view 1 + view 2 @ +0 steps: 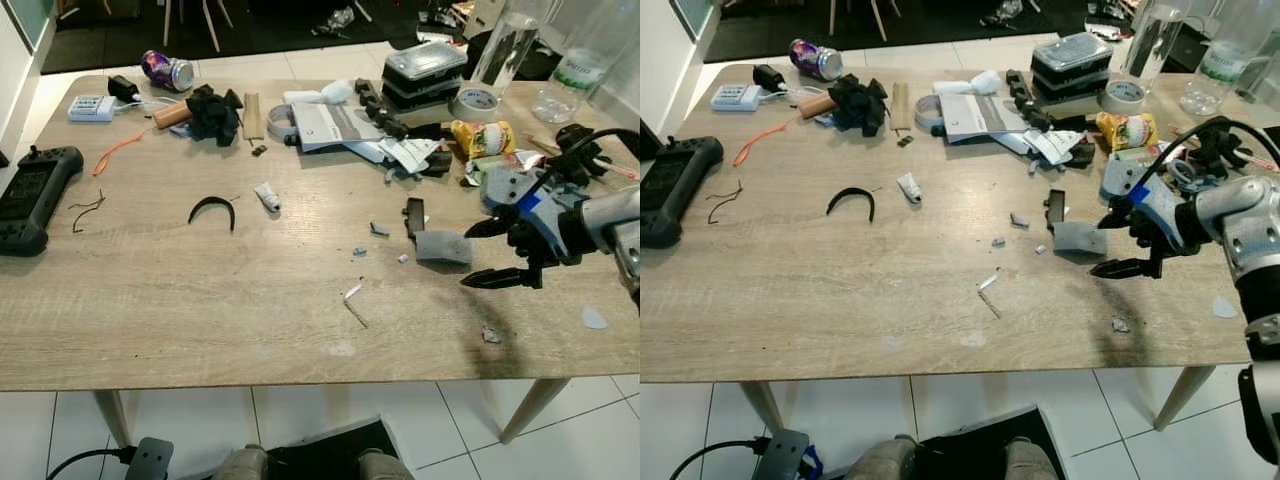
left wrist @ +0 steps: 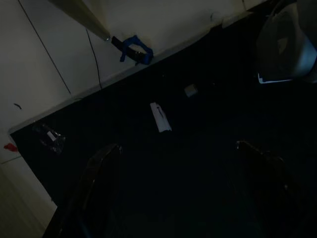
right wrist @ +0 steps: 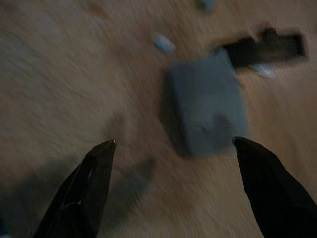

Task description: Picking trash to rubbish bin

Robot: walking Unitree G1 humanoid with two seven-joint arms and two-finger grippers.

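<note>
Right tool (image 1: 495, 252) hovers over the wooden desk (image 1: 200, 300), fingers spread wide, empty. Just beside its tips lies the grey scrap (image 1: 442, 247): flat, squarish, dull grey, next to a small black piece (image 1: 414, 215).

1. The table (image 1: 200, 330) is pale wood with a fine grey-brown grain.
2. Near its middle lies a plain grey square piece (image 1: 443, 247); touching that piece's far corner is a black strip (image 1: 414, 217).
3. Left of the grey piece lies a curved black band (image 1: 211, 208).
4. At the table's far left corner lies a purple and silver can (image 1: 167, 70).
5. Well beyond the grey piece, a yellow wrapper (image 1: 481, 137) carries red marks.
6. An orange cord (image 1: 115, 154) lies below the can.
7. The right gripper (image 1: 490, 253) has black fingers and a silver arm with a blue patch.
</note>
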